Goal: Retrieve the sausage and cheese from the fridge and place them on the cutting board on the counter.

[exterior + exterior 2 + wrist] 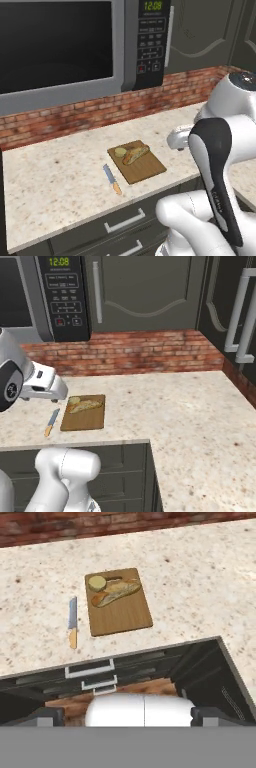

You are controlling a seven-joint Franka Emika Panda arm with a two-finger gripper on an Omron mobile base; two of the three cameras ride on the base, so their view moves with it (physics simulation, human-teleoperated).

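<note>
Hovering over the counter with the gripper spread wide and empty — cheese sits on the cutting board at upper centre beside a tan roll. Sausage we can't make out, so we'd head fridgeward, steering clear of the knife.

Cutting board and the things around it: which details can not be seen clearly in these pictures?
- Sausage: none can be made out on the cutting board; too small beside the bun-like roll and cheese.
- Hand: fingertips cut by the hand view's bottom edge.
- Fridge: not in view.
</note>
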